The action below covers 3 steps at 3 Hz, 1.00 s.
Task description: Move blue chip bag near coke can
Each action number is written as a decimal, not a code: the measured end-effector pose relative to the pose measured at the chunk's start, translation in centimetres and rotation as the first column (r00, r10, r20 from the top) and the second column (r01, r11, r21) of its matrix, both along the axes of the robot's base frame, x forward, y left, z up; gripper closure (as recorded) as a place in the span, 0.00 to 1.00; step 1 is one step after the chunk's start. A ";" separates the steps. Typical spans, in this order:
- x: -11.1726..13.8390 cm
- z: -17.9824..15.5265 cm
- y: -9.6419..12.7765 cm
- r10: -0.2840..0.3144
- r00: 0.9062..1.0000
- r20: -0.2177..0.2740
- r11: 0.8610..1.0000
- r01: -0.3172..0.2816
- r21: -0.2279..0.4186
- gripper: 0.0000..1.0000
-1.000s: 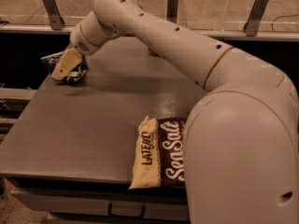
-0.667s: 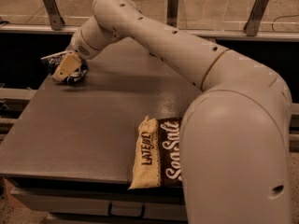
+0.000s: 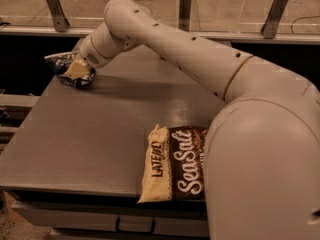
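Observation:
The blue chip bag [image 3: 61,63] is crumpled at the far left corner of the grey table [image 3: 95,134]. My gripper [image 3: 76,71] is at the end of the long white arm that reaches over the table from the right. It is closing on the blue chip bag, with a pale finger [image 3: 76,69] pressed into the foil. The bag's left edge sticks out past the gripper, slightly raised. The coke can is not in view; it is hidden by the arm or out of the picture.
A large brown-and-cream "Sea Salt" bag [image 3: 172,166] lies at the table's front edge, partly under my arm's big shoulder [image 3: 265,169]. A ledge with metal posts [image 3: 272,14] runs behind the table. The table drops off at the left and front edges.
The arm has shifted a little and the wrist has turned slightly. The blue chip bag now has the gripper closing on it at the far left corner, hardly moved.

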State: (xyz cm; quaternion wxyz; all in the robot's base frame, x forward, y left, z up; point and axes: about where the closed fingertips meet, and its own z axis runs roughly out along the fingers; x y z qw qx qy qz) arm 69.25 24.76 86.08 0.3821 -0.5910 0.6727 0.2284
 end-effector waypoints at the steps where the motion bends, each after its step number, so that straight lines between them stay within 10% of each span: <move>1: -0.1 2.1 -2.2 -0.048 0.998 0.050 0.999 0.048 0.003 0.87; 2: -2.0 8.3 -5.9 -0.125 0.976 0.180 0.992 0.129 -0.011 1.00; 3: -2.0 8.3 -5.9 -0.125 0.976 0.180 0.992 0.130 -0.011 1.00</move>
